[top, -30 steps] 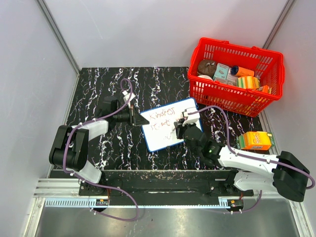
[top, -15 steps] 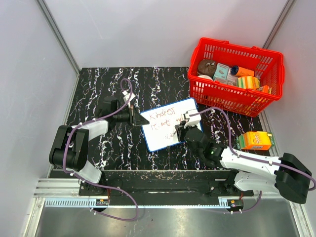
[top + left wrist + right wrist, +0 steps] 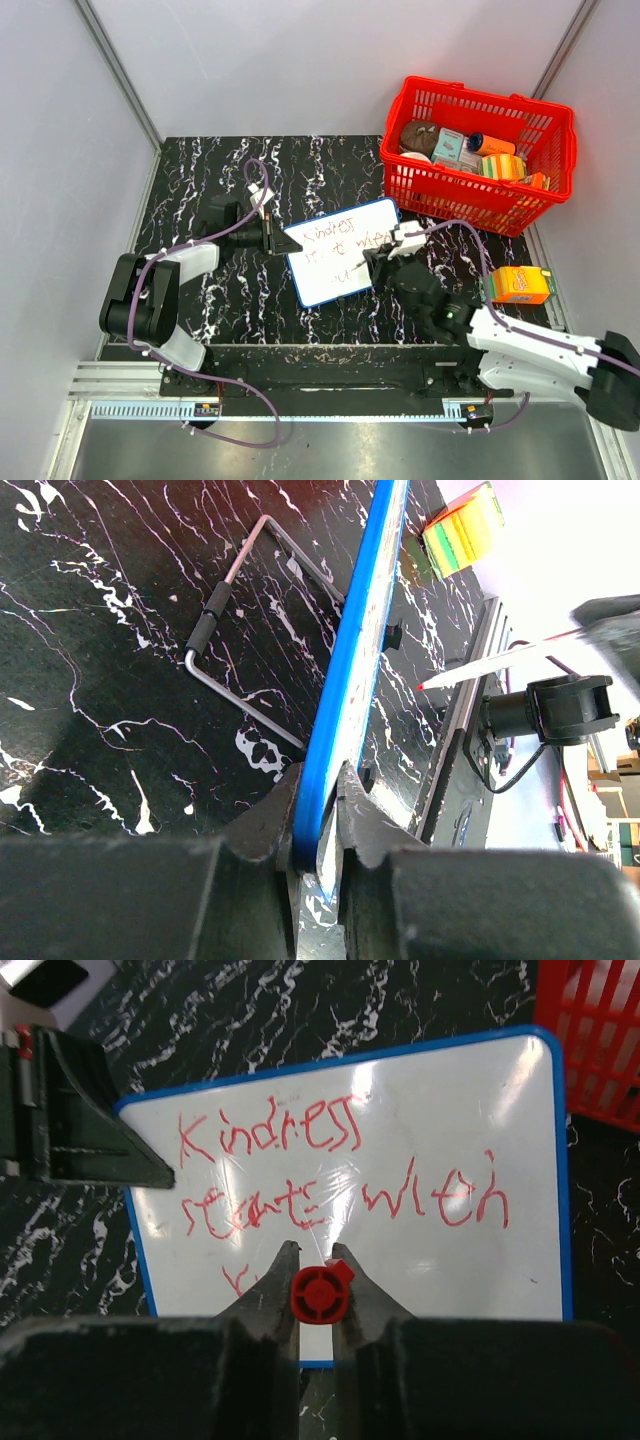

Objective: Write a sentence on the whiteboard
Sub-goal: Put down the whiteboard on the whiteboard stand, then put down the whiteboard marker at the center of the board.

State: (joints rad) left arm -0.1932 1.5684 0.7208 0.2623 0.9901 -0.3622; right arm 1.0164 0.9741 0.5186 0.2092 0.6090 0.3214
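Whiteboard clamped at one short edge, marker held over it.
The whiteboard [image 3: 335, 262] sat mid-counter [image 3: 200, 170], its long axis running from the left pincer [image 3: 318, 780], closed on its blue frame, toward the red basket [image 3: 450, 195]. The right pincer [image 3: 315, 1255] gripped a red marker [image 3: 321, 1294] beside the lowest line of the sentence [image 3: 270, 1135].

- The whiteboard [image 3: 322, 283] is a small white rectangle with a thin blue frame and rounded corners. It sits at the middle of the black marbled table [image 3: 200, 170], turned so that its long edges run from lower left to upper right. Its far right corner is near the red basket [image 3: 470, 205].
- In the left wrist view the whiteboard [image 3: 362, 645] shows edge-on as a narrow blue strip, with its near edge pinched in the left gripper [image 3: 320, 780].
- The sentence [image 3: 265, 1135] is thin red handwriting on the board's upper half. The first line reads "Kindness", the second ends in "with", and a third line has only its first letters.
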